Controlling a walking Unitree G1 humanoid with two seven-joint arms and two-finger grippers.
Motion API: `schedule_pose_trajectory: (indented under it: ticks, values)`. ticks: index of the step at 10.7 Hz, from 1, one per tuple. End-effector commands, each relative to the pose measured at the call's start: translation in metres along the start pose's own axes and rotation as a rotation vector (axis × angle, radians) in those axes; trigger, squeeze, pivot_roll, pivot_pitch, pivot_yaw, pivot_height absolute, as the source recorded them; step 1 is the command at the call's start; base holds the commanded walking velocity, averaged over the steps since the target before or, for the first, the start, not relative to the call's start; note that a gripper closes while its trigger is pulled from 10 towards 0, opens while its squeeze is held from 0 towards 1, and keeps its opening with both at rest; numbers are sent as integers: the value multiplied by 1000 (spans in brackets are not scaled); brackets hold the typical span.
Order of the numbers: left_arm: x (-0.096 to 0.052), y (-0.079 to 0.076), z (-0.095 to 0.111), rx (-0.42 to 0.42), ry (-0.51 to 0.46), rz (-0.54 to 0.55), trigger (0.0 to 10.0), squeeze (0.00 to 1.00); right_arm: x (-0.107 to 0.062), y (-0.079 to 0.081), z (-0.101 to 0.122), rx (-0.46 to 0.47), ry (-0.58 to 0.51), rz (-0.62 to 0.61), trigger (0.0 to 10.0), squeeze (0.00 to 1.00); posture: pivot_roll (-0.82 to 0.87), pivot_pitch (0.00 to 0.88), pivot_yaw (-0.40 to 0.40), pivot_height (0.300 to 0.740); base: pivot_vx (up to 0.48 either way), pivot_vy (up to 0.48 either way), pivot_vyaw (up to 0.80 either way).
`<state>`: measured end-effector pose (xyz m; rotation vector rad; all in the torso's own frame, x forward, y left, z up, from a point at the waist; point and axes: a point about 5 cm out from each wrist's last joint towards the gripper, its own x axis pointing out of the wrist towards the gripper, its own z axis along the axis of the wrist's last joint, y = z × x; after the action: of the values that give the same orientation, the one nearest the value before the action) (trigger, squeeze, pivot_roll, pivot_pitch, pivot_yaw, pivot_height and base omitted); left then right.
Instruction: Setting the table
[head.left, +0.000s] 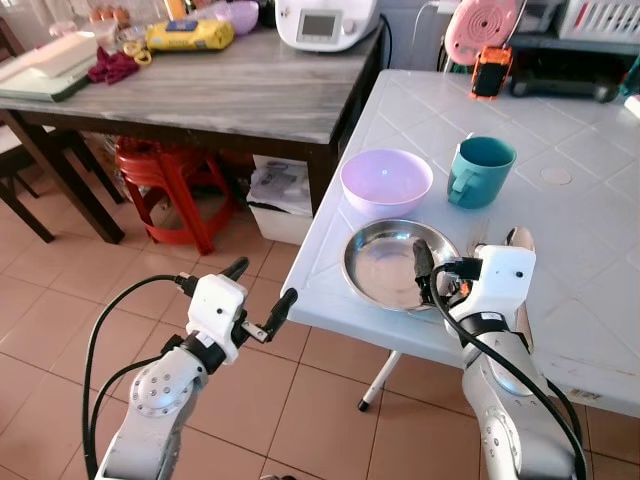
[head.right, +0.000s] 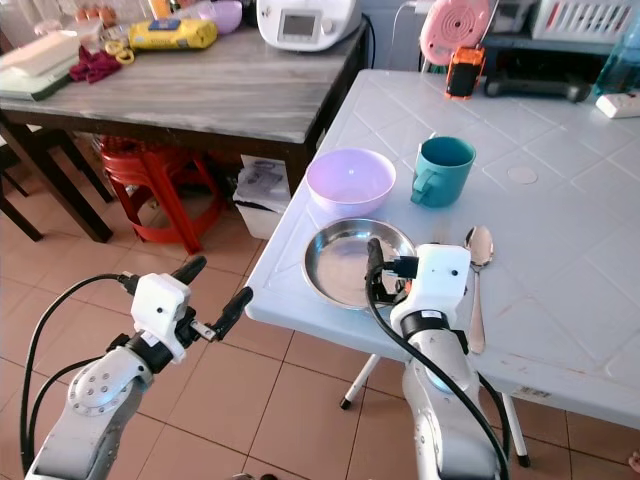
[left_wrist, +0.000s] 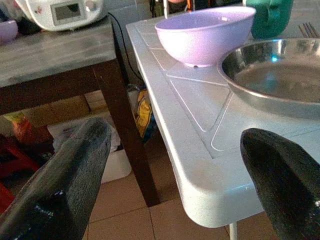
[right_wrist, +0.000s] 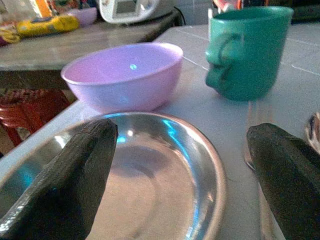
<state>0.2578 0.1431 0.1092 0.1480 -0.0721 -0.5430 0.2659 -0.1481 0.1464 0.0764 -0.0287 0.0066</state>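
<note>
A steel plate (head.left: 385, 270) lies near the front left corner of the white table (head.left: 560, 250). Behind it stand a lilac bowl (head.left: 386, 180) and a teal mug (head.left: 480, 172). A spoon (head.right: 479, 250) lies to the right of the plate, and fork tines (left_wrist: 307, 30) show beside the mug. My right gripper (right_wrist: 180, 175) hovers low over the plate's right side, open, with one finger (right_wrist: 75, 170) above the plate and the other (right_wrist: 287, 170) toward the spoon. My left gripper (head.left: 258, 290) hangs open over the floor, off the table's left edge, holding nothing.
A dark wooden table (head.left: 220, 90) stands to the left with a white appliance (head.left: 325, 20) and a yellow packet (head.left: 190, 35). A red stool (head.left: 165, 170) sits under it. An orange device (head.left: 492, 72) is at the white table's back.
</note>
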Motion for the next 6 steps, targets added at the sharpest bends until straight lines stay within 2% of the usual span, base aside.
schedule_pose_trajectory:
  ticks: [1, 4, 6]
  values:
    - [-5, 2, 1, 5, 6, -4, 10000, 0, -3, -5, -5, 27, 37, -26, 10000, 0, -50, 140, 81, 740, 0, 0, 0]
    - [-4, -3, -1, 1, 10, -29, 10000, 0, -6, -8, -9, 52, 68, -34, 10000, 0, -56, 139, 83, 740, 0, 0, 0]
    - [-2, -4, 0, 4, 7, -41, 10000, 0, -4, -4, -12, 75, 91, -2, 10000, 0, -55, 139, 88, 740, 0, 0, 0]
